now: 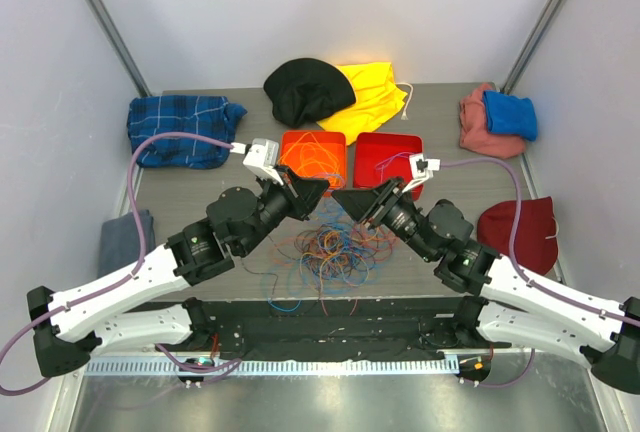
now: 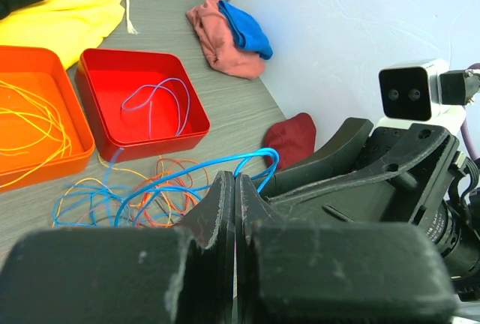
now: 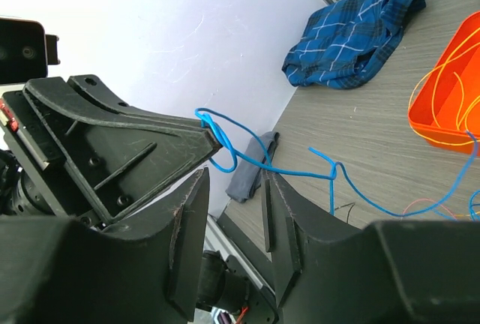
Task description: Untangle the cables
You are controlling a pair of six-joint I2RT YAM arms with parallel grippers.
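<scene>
Blue, orange, yellow, purple and red wire, all hair-thin and flopping in loose loops: that's the cables [image 1: 335, 247], one messy nest with too many strands for us to count. One blue cable [image 3: 296, 172] stands up off the nest in the air, with a kink in it.

Counting the rest, we get two trays: an orange tray [image 1: 314, 134] holding yellow and orange strands, and a red tray [image 1: 375, 157] holding one bluish strand. We also count seven cloths: black cloth [image 1: 305, 87], yellow cloth [image 1: 372, 97], plaid cloth [image 1: 180, 130], pink cloth [image 1: 475, 130], blue cloth [image 1: 510, 114], dark red cloth [image 1: 525, 232], grey cloth [image 1: 125, 237].

Left gripper [image 2: 235, 189] is clamped tight on the blue cable, which loops right at its tip. Right gripper [image 3: 232, 208] has its jaws apart, nose to nose with the left one. The blue loop hangs just ahead of that gap, and we can't tell if it touches. The nest sits just under both tips on the base side, and the trays lie just beyond them
</scene>
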